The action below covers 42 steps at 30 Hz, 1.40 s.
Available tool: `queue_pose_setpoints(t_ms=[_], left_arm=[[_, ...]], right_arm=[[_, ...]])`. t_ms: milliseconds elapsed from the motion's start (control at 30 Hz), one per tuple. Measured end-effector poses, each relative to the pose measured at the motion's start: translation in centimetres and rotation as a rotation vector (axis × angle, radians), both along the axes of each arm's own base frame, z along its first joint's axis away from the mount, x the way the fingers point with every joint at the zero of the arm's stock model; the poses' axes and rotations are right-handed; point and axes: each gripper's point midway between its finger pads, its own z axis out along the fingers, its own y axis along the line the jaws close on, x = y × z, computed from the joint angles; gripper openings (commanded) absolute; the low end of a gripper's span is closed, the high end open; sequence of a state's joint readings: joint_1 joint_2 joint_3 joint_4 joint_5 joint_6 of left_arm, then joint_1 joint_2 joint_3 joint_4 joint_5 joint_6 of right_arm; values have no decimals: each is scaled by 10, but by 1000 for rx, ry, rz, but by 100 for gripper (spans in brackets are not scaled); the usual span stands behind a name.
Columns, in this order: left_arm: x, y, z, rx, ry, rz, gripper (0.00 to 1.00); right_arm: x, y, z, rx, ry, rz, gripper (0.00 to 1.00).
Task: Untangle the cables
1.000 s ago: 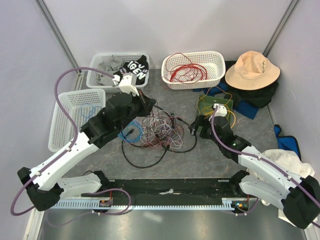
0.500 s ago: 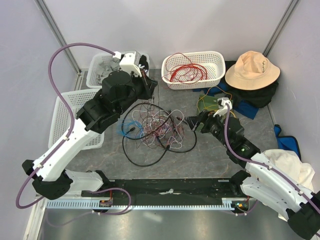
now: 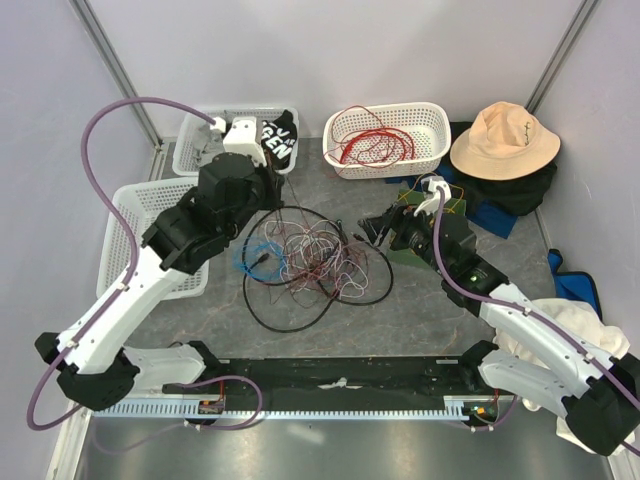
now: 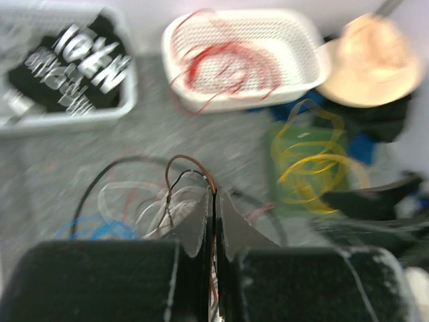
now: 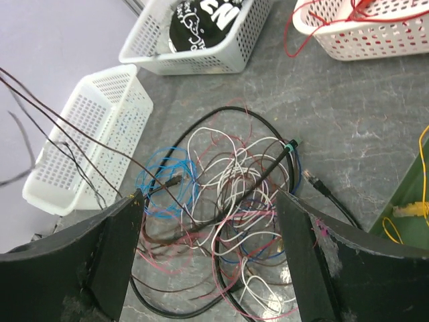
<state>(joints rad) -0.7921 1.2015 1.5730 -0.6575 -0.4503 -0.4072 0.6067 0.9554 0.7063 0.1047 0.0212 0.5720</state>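
Pinches thin brown and black wires in the pressed-together left gripper (image 4: pixel 214 201), raised above the cables (image 3: pixel 310 260) heaped on the table (image 3: pixel 420 310) between both arms. Holds the right gripper (image 5: pixel 209 194) spread wide, just beside the heap. Probably light, limp, springy, quick to snag; best taken by 1 free outer loop and drawn gently.

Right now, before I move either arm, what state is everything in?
cable heap: tangled, on the table.
left gripper: shut on thin brown and black wires.
right gripper: open, above the heap.
red cables: coiled in the white basket.
yellow cables: looped on a green tray.
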Motion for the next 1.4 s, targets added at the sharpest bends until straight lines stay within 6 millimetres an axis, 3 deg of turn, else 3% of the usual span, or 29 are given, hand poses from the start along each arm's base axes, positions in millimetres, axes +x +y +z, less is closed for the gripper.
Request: queue_pose_setpoints(t_ms=[100,200,267,367,433,533,567,700,867,1100,1400], left_arm=[[6,22,-63,67,127,71,2],[4,29,-132,122,271,94,5],[-7,28,-183,167,388,81,18],[-19,29,-226,209,498,79,46],[-22,31,-239,213,532,91,69],[-19,31,-242,183,545,117,90],[-17,32,-242,169,544,128,91],[-10,36,-243,133,551,170,90],[16,48,-254,36,574,273,79],[40,74,-311,-93,691,453,77],[47,64,-368,-181,794,544,73]], right_arm=[[1,0,-9,-15,21,0,87],[1,1,-13,-24,32,1,87],[2,1,-16,-30,38,1,87],[2,1,-18,-34,42,1,87],[2,2,-18,-34,43,3,87],[2,2,-20,-36,46,3,87],[1,1,-21,-38,48,3,87],[-2,0,-27,-43,55,6,87],[-7,-2,-40,-53,73,9,87],[-12,-5,-49,-56,83,12,87],[-17,-8,-38,-37,54,12,87]])
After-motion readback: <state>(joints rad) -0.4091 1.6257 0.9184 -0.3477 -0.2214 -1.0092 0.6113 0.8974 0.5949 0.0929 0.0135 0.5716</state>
